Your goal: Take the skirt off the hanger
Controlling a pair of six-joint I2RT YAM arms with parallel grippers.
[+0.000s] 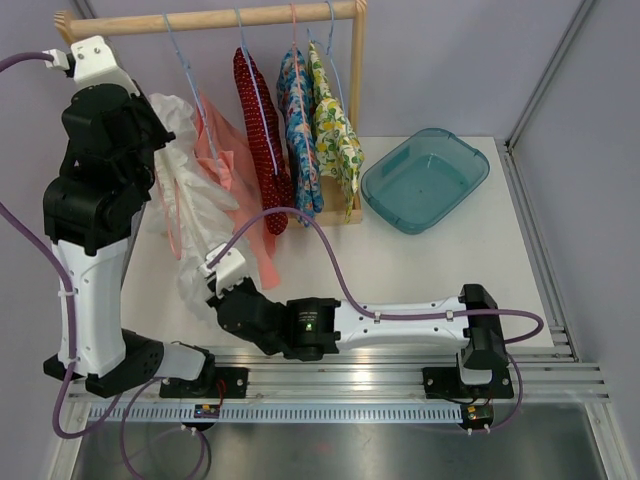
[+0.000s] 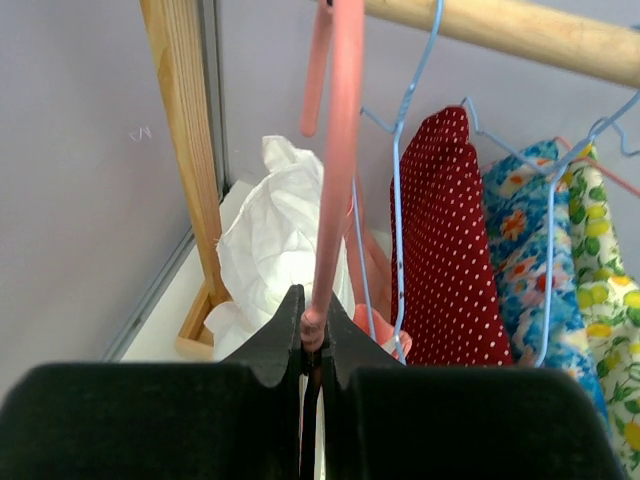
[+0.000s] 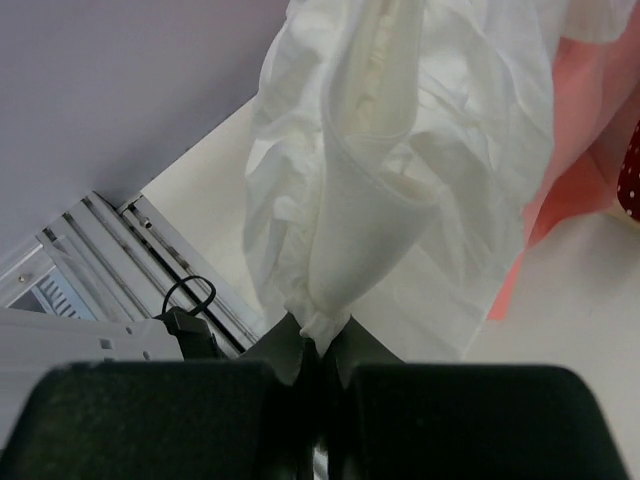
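Bright, soft, even light everywhere

Overhead shot is sharp, with only faint shadows on the table (image 1: 420, 270) by the teal tub (image 1: 425, 180). On the wrist cams the fingers (image 2: 130, 420) up close are blurry black blobs, and the white skirt (image 3: 400, 150) looks a bit washed out.

The skirt (image 1: 185, 200) is white, the hanger (image 2: 338, 150) pink, the garment (image 1: 262, 140) red white-dotted, the cloth (image 1: 335, 130) seemingly lemon-printed.

The left gripper (image 2: 313, 322) has its jaws pinched on the pink hanger (image 2: 338, 150); a white skirt (image 2: 275, 240), seemingly bunched, sits behind.
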